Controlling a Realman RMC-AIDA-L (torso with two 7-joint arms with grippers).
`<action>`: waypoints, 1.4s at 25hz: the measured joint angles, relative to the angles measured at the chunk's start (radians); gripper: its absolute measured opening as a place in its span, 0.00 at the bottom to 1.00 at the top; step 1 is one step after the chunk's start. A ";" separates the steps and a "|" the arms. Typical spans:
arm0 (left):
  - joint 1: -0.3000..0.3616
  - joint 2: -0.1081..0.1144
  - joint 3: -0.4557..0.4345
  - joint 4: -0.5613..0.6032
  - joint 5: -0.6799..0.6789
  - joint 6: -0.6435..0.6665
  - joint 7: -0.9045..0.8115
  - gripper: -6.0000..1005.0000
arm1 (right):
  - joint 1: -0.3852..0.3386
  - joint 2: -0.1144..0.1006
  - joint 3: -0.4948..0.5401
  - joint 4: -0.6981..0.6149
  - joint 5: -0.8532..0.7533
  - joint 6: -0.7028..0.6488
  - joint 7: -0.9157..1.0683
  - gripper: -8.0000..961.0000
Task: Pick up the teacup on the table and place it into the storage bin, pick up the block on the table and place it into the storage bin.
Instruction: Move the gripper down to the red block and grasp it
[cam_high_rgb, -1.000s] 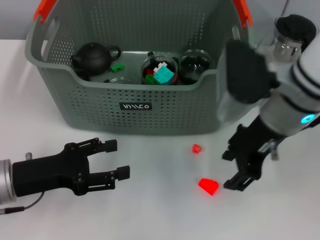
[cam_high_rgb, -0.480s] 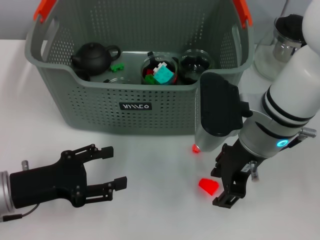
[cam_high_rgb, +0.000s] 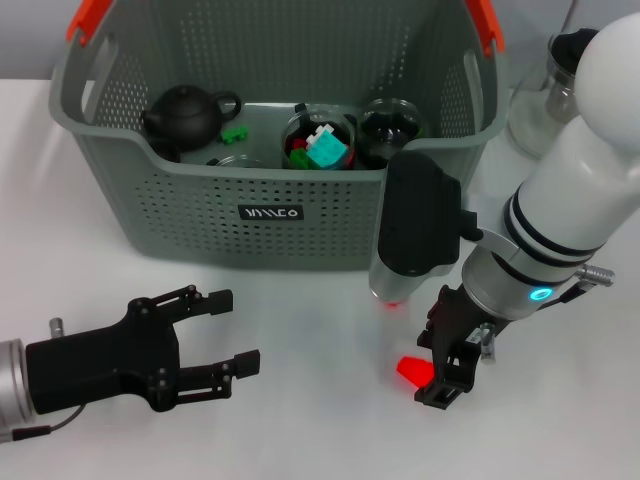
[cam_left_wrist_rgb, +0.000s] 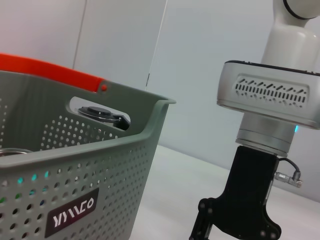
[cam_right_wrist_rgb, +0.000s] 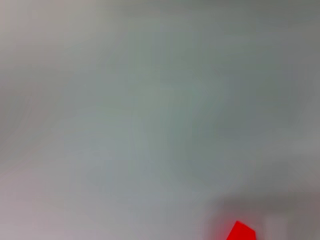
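Observation:
A red block (cam_high_rgb: 408, 371) lies on the white table in front of the storage bin (cam_high_rgb: 270, 215); it also shows in the right wrist view as a red block (cam_right_wrist_rgb: 240, 232). My right gripper (cam_high_rgb: 434, 364) hangs open right at that block, its black fingers just to the block's right. A smaller red block (cam_high_rgb: 391, 300) peeks out from under the right wrist housing. My left gripper (cam_high_rgb: 238, 331) rests open near the table's front left, holding nothing. No teacup shows on the table; glass cups (cam_high_rgb: 391, 125) stand inside the bin.
Inside the bin are a black teapot (cam_high_rgb: 187, 112) and a glass cup of coloured blocks (cam_high_rgb: 320, 143). A glass pot (cam_high_rgb: 560, 80) stands on the table to the right of the bin. The left wrist view shows the bin wall (cam_left_wrist_rgb: 75, 165) and the right arm (cam_left_wrist_rgb: 250, 200).
My right arm has swung left and lowered, bringing its gripper from right of the red block to right beside it. The left gripper has barely shifted.

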 joint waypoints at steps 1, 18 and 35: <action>0.001 0.000 0.000 0.000 0.000 0.000 0.000 0.84 | 0.000 0.000 0.000 0.001 0.000 0.003 0.005 0.71; 0.007 -0.005 0.000 -0.010 0.001 -0.027 0.000 0.84 | 0.024 0.003 -0.042 0.069 0.002 0.057 0.019 0.72; 0.002 -0.005 0.000 -0.013 0.006 -0.047 -0.001 0.83 | 0.026 0.003 -0.093 0.054 -0.001 0.077 0.020 0.52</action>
